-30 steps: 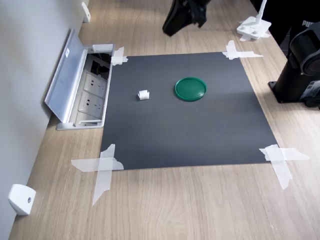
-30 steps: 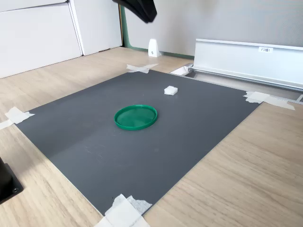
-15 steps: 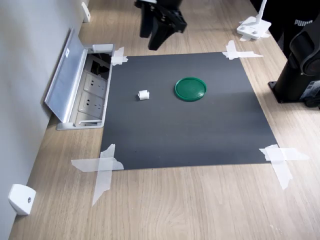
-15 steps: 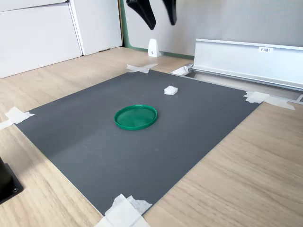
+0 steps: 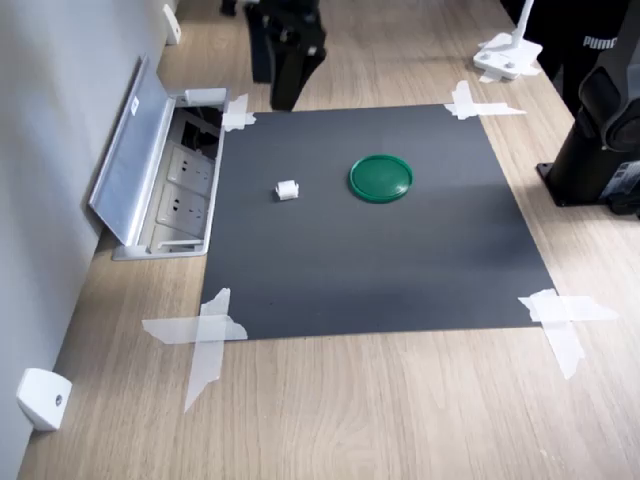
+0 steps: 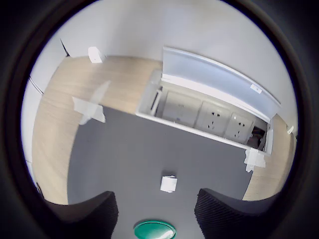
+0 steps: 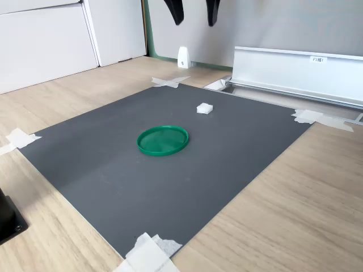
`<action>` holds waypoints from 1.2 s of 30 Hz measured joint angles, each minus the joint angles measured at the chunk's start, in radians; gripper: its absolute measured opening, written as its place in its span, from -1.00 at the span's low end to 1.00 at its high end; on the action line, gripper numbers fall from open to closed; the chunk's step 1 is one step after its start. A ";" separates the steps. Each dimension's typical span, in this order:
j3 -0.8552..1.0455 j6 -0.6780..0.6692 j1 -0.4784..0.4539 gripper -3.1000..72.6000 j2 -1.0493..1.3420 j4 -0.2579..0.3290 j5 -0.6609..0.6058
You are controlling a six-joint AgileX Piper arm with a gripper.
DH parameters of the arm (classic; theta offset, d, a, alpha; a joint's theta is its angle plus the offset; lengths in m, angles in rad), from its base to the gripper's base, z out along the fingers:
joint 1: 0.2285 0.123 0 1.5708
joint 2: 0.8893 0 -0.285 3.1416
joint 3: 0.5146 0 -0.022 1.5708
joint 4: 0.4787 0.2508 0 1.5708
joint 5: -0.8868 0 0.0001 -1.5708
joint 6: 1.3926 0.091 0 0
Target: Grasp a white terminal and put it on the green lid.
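The white terminal [image 5: 287,190] is a tiny block lying on the dark mat, at the first exterior view's left of the green lid [image 5: 381,178]. Both exterior views show the pair apart: the terminal [image 7: 205,108] and the flat round lid [image 7: 163,140]. My gripper [image 5: 275,90] hangs high in the air over the mat's far edge, well away from the two. It is open and nothing is between its fingers [image 7: 194,24]. In the wrist view the terminal [image 6: 168,183] lies between the two dark fingers, far below them, and the lid [image 6: 154,230] shows at the frame's edge.
The grey mat [image 5: 400,260] is taped to a wooden table. An open socket box with a raised metal flap [image 5: 165,190] borders the mat near the terminal. The black arm base [image 5: 600,130], a white stand [image 5: 508,55] and a white wedge [image 5: 42,398] stand off the mat.
The gripper has swung towards the first exterior view's left and its fingers have spread apart. Terminal and lid have not moved.
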 joint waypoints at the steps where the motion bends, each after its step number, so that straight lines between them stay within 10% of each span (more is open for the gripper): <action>1: 0.000 0.009 0.004 0.83 -0.014 -0.013 -0.001; 36: 0.159 0.074 0.006 0.82 -0.187 -0.055 0.189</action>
